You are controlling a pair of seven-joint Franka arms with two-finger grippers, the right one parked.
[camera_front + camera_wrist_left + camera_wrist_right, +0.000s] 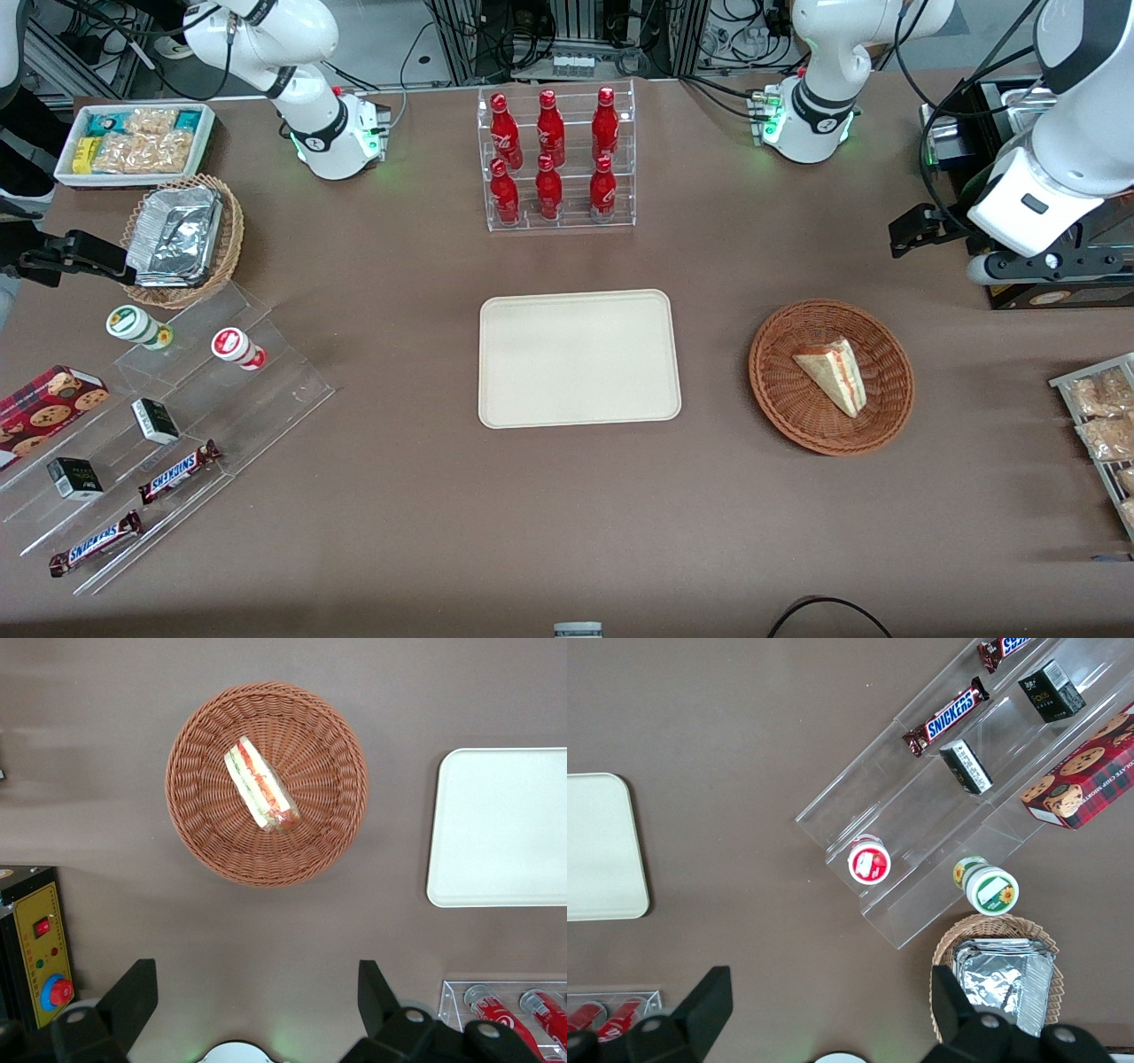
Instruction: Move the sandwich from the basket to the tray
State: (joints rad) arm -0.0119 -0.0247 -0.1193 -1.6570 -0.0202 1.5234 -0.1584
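Sandwich (833, 373) sits in the basket (784, 390), beside the tray (579, 356). My gripper (257, 1010) hovers high, fingers spread, holding nothing. Looks light, squishy, slick-wrapped, so I'd pinch gently across the bread faces.

My left arm (1054, 168) reaches in from the working end of the surface, its white forearm angled down and held high. My pincer (257, 1005) hangs from the wrist, pointing straight down at the surface and touching nothing. Its two dark fingers (133, 997) stand wide apart, with only bare surface showing between them. Nothing is gripped. In the front view the black tip of my pincer (917, 229) juts out sideways from the white wrist housing just above it, clear of the surface.
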